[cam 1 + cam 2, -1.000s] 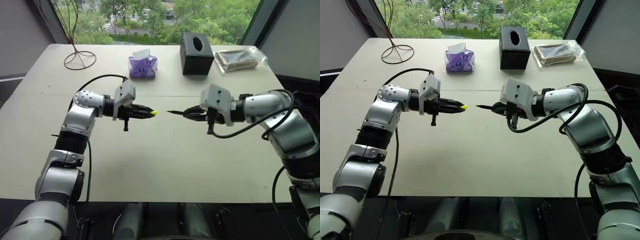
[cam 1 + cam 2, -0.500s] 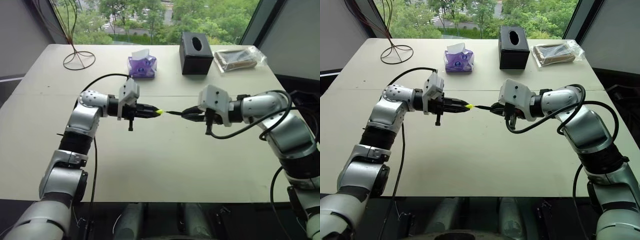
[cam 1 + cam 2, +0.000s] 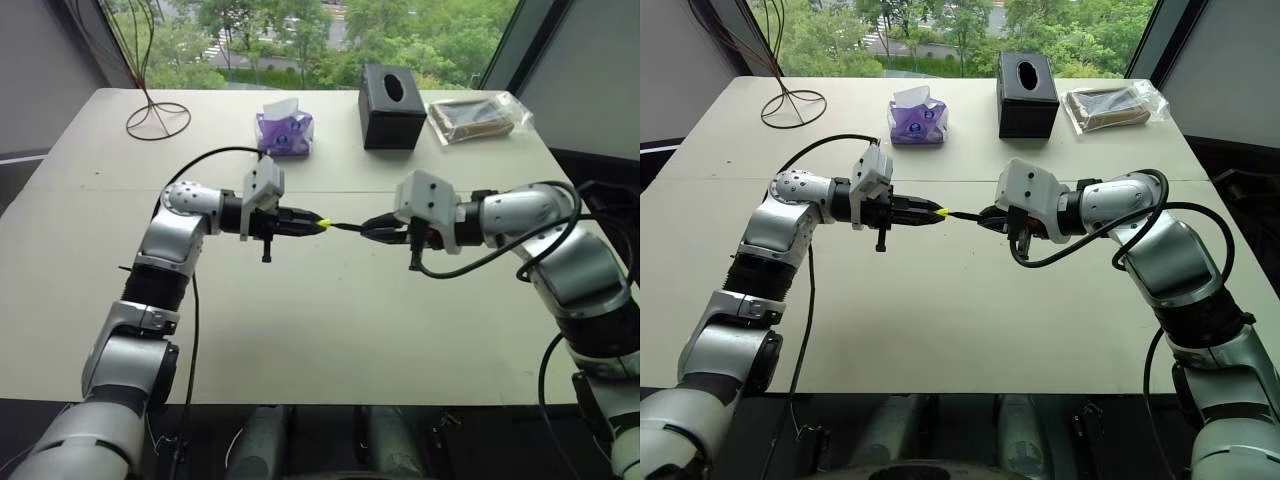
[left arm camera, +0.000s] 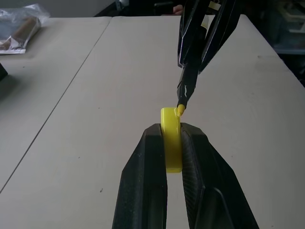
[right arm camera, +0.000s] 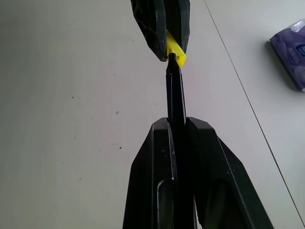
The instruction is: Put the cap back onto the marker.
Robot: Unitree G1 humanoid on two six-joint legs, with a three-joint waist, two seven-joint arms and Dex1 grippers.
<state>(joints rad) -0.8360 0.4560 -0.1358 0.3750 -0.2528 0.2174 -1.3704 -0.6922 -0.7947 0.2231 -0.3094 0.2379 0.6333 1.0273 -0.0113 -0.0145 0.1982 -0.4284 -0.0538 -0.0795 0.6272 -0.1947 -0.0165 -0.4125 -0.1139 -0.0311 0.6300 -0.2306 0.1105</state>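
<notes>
Two head cameras look down from above at the table (image 3: 330, 330), while both wrist cameras face each other close up across it.

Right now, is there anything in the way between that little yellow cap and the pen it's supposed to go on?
Nothing visible. The left gripper holds the cap and the right gripper holds the marker. They meet in the air above the table, the marker's tip right at the cap's open end.
</notes>
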